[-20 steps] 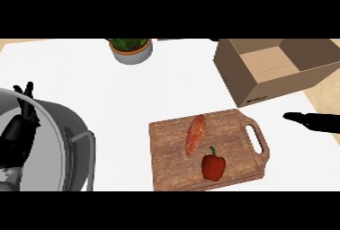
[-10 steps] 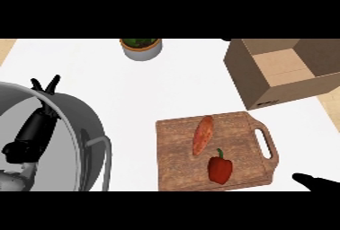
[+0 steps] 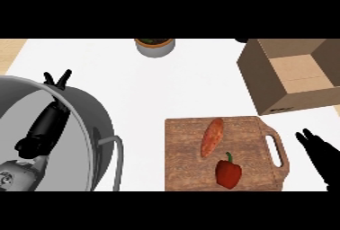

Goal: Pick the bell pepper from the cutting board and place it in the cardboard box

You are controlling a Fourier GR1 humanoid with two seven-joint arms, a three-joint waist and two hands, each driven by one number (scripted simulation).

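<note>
Zero grasp — right hand (image 3: pixel 320 157), left hand (image 3: pixel 55 82) fingers straight, empty; bell pepper (image 3: pixel 228 174) on cutting board (image 3: pixel 186 152).

Kitchen. White counter (image 3: pixel 192 85) top, wooden cutting board (image 3: pixel 189 152) with handle carrying a red bell pepper (image 3: pixel 228 173) and a long orange vegetable (image 3: pixel 212 137); small potted plant (image 3: pixel 154 45) at the counter's far edge

Orange vegetable (image 3: pixel 212 137) close beside bell pepper (image 3: pixel 228 173)
</note>
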